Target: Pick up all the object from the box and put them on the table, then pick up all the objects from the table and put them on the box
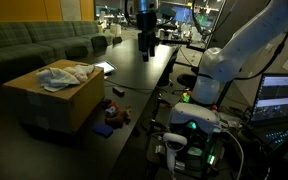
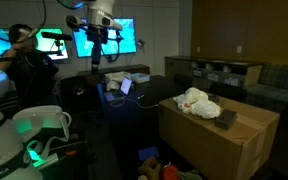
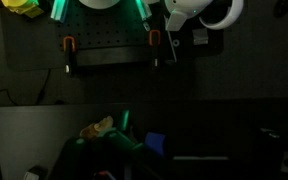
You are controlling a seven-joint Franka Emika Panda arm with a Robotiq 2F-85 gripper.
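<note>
Hand (image 1: 146, 48) hangs high over the bench (image 1: 134, 80), well apart from the box (image 1: 54, 102) and above the level of its top. It is too dark and small to tell if the fingers stand wide or narrow, and it seems to carry nothing. The box stands on the bench, in from its edge. On the box top lies a crumpled white cloth (image 1: 64, 73). In an exterior view a flat dark thing (image 2: 227, 118) lies beside the cloth, nearer a box corner. Toys (image 1: 114, 112) lie on the bench beside the box, below its top. A tablet (image 1: 104, 68) lies on the bench just past the box. Risks, as I judge them: the cloth is limp, so a pinch may catch only a fold and it slips out, or drags the dark thing off the box to the bench. The dark thing is flat and low, so the fingers could ram the cardboard. Dim light makes depth hard to read. A drop close to the tablet could hit it.
</note>
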